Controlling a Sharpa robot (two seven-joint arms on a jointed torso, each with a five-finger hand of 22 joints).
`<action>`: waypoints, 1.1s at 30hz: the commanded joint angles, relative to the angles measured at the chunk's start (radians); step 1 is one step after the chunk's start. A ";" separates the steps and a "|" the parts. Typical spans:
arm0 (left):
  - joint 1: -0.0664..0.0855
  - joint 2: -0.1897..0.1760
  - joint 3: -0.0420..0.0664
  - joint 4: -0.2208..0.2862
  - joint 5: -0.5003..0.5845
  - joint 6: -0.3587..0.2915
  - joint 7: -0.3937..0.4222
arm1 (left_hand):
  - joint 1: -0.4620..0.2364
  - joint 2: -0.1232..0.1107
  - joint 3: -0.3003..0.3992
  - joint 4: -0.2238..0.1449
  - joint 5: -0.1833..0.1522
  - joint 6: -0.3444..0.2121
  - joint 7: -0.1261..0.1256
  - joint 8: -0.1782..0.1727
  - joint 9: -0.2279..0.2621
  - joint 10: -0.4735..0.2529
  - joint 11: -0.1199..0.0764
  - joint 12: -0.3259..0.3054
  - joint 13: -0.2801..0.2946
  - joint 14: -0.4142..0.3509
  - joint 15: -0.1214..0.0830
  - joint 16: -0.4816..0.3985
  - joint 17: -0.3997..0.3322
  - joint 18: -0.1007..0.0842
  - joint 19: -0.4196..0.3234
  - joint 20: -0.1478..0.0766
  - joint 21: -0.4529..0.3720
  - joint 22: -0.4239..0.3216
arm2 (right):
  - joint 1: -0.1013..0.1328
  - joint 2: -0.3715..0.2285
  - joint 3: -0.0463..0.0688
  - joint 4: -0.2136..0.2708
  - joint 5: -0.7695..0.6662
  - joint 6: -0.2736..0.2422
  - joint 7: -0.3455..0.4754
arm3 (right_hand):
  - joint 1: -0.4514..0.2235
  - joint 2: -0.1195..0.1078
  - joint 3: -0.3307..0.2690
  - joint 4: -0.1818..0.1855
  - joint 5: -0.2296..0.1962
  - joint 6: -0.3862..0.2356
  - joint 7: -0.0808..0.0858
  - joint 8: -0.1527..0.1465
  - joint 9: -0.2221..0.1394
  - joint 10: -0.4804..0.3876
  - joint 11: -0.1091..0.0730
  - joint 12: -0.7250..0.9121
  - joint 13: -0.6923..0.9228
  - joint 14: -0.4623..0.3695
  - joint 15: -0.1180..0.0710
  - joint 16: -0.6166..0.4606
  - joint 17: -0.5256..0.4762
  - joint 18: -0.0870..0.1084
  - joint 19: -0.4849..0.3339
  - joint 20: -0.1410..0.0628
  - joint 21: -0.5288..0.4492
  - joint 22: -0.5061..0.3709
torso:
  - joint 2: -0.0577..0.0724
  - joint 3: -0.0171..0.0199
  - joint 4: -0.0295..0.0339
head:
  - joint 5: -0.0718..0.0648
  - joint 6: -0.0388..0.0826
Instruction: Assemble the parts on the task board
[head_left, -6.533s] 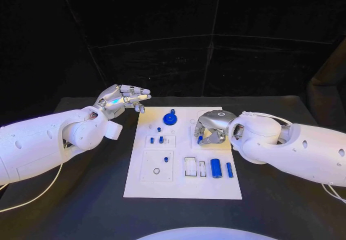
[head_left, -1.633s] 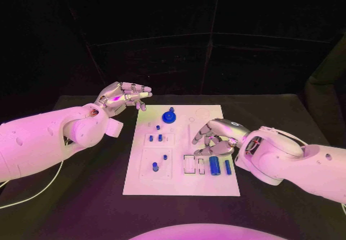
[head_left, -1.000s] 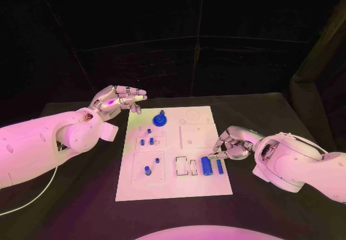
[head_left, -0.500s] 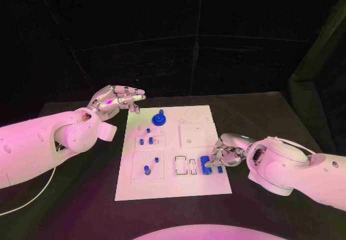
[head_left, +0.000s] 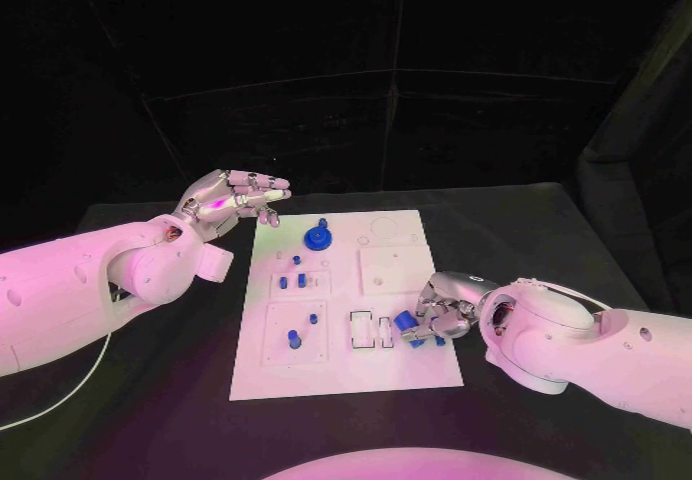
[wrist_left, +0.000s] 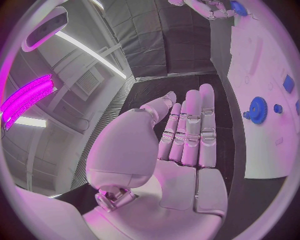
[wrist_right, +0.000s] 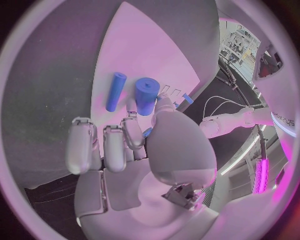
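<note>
The thick blue cylinder (wrist_right: 147, 96) lies at the near right of the task board (head_left: 418, 375), my right hand (head_left: 444, 312) curled over it, thumb and a fingertip (wrist_right: 131, 116) at its end; I cannot tell if I grip it yet. It looks rigid, light and smooth, so I'd pinch across its round sides. One thin blue rod (wrist_right: 115, 91) lies beside it, one blue gear (head_left: 317, 238) stands far off. My left hand (head_left: 228, 198) hovers empty, fingers apart.

— Behind the black table (head_left: 577, 240)? 
— Dark curtain panels (head_left: 389, 120), seamed, across the upper frame. 
— Overhead? 
— Long ceiling light strip (wrist_left: 87, 50), upper left; magenta glowing lamp (wrist_left: 28, 95) at left edge.
</note>
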 joint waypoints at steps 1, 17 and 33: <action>0.001 -0.002 0.001 0.003 0.004 0.009 0.009 | 0.006 0.000 -0.003 -0.001 0.001 -0.007 -0.003 0.005 0.000 -0.004 0.000 0.004 0.000 -0.006 -0.003 0.006 -0.001 0.015 0.005 0.000 -0.006 -0.002 | -0.010 0.011 -0.007 -0.012 -0.036 0.025 -0.036 | 0.012 0.020 0.002 -0.004 0.009 -0.005 0.001 -0.002 -0.003 0.010 0.000 0.005 0.006 0.061 -0.009 0.006 0.004 -0.006 0.008 0.000 0.005 0.003 | 0.000 -0.0006 0.0011 | -0.001 -0.001; 0.000 -0.002 0.000 0.000 0.004 0.013 0.008 | 0.006 0.000 -0.003 -0.001 0.001 -0.007 -0.003 0.005 0.000 -0.004 0.000 0.004 0.000 -0.006 -0.003 0.006 -0.001 0.015 0.005 0.000 -0.006 -0.002 | -0.012 -0.032 -0.006 0.066 0.077 -0.182 0.010 | 0.083 0.070 -0.013 -0.023 0.275 0.015 -0.006 0.007 0.018 0.029 -0.007 0.032 0.060 0.062 -0.015 0.015 0.023 -0.009 0.015 -0.005 0.017 0.025 | -0.002 -0.0022 -0.0004 | 0.003 0.002; -0.001 0.001 -0.001 0.001 0.004 0.015 0.006 | 0.006 0.000 -0.004 -0.001 0.001 -0.008 -0.003 0.006 0.000 -0.005 0.000 0.005 0.000 -0.006 -0.003 0.007 -0.001 0.015 0.005 0.000 -0.006 -0.002 | -0.011 0.033 -0.004 0.076 0.165 -0.176 0.000 | 0.037 0.095 -0.038 0.001 0.314 0.033 -0.011 -0.001 0.024 0.035 -0.011 0.027 0.069 0.063 -0.018 0.019 0.032 -0.012 0.020 -0.008 0.023 0.037 | 0.000 -0.0035 0.0024 | 0.013 -0.001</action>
